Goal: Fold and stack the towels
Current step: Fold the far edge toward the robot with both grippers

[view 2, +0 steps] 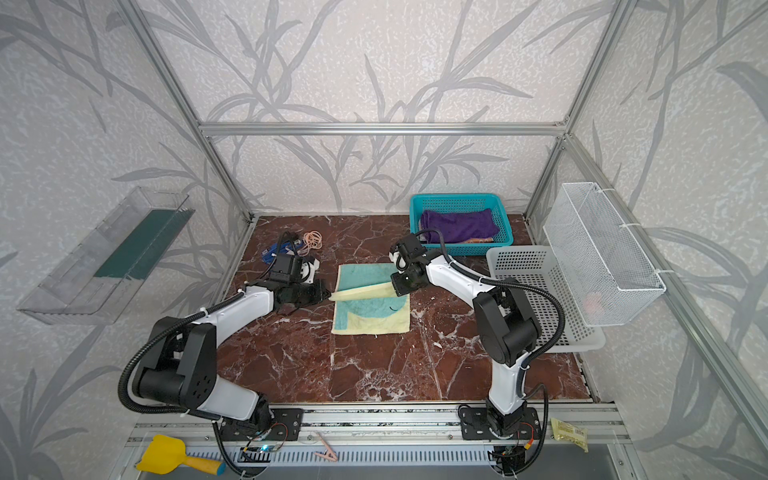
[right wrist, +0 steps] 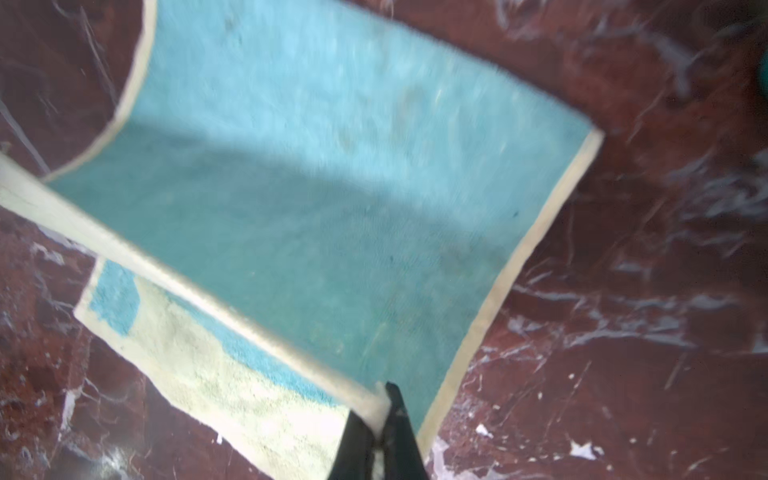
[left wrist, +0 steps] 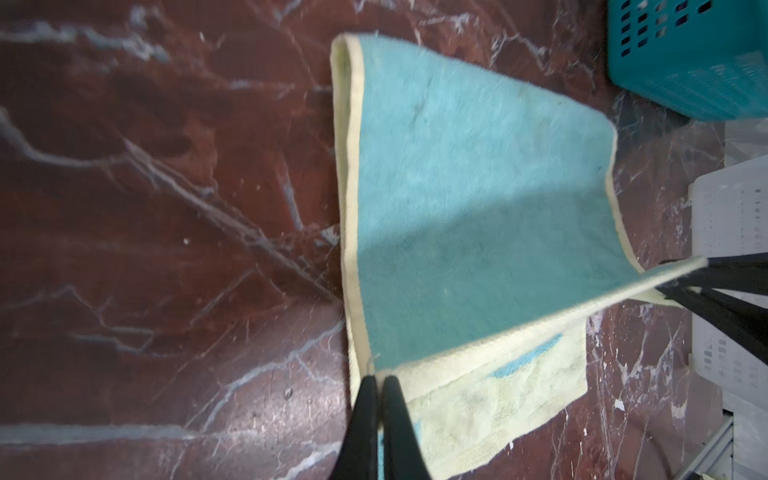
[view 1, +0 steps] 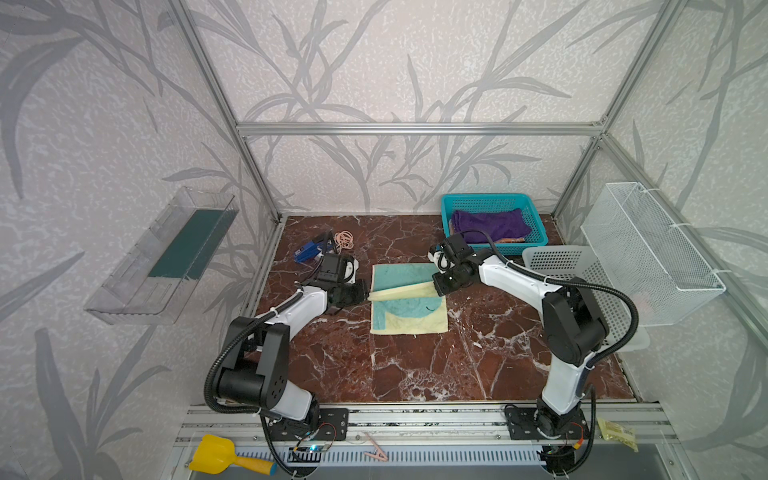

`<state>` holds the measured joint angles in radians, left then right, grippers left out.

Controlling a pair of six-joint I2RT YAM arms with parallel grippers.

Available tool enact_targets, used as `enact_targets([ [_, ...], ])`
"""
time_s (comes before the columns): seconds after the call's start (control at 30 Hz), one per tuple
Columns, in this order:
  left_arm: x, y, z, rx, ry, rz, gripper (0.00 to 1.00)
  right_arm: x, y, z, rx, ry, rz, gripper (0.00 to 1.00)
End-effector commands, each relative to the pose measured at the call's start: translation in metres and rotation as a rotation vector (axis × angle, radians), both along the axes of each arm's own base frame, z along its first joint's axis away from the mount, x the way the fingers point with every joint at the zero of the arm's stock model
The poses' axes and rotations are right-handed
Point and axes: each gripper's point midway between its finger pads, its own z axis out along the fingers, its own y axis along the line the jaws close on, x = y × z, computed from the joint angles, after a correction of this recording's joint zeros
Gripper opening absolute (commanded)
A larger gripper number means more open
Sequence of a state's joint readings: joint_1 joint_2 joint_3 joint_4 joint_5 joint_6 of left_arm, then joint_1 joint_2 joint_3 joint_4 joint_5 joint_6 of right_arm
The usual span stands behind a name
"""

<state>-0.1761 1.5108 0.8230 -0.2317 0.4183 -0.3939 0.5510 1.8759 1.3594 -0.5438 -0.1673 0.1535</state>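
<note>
Yellow-and-teal towel [view 1: 409, 318] — L fingers [left wrist: 360, 428] & R fingers [right wrist: 400, 432] each pinched tight on a corner of its raised edge.

The yellow-and-teal towel [view 1: 409, 318] lies mid-table, its near half flat, pale yellow with teal shapes. Its far edge is raised taut above the middle, with the plain teal back facing up. The purple towel [view 1: 490, 224] lies bunched in the basket [view 1: 486, 202], on top of an orange towel [view 1: 510, 240].
</note>
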Motion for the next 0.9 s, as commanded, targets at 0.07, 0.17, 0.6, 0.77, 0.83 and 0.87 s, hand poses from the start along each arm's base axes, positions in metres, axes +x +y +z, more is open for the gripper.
enact_targets([
  [0.07,0.006,0.008,0.001,0.017,-0.011,0.04,0.0,0.003,-0.01,0.007,-0.006,-0.015,-0.048,0.0],
  [0.17,0.009,0.007,0.015,0.011,-0.037,0.038,0.0,0.007,-0.01,0.026,0.01,-0.057,-0.05,0.0],
  [0.6,-0.033,0.006,-0.006,0.154,0.03,0.008,0.0,-0.02,-0.015,0.011,0.018,0.003,-0.034,0.0],
  [0.77,-0.038,0.006,-0.022,0.143,0.047,0.025,0.0,-0.034,-0.007,-0.015,0.051,0.064,0.019,0.0],
  [0.83,-0.039,0.006,-0.025,0.145,0.057,0.022,0.0,-0.039,-0.006,-0.021,0.048,0.076,0.033,0.01],
  [0.87,-0.04,0.006,-0.026,0.147,0.06,0.02,0.0,-0.042,-0.008,-0.024,0.046,0.082,0.036,0.01],
])
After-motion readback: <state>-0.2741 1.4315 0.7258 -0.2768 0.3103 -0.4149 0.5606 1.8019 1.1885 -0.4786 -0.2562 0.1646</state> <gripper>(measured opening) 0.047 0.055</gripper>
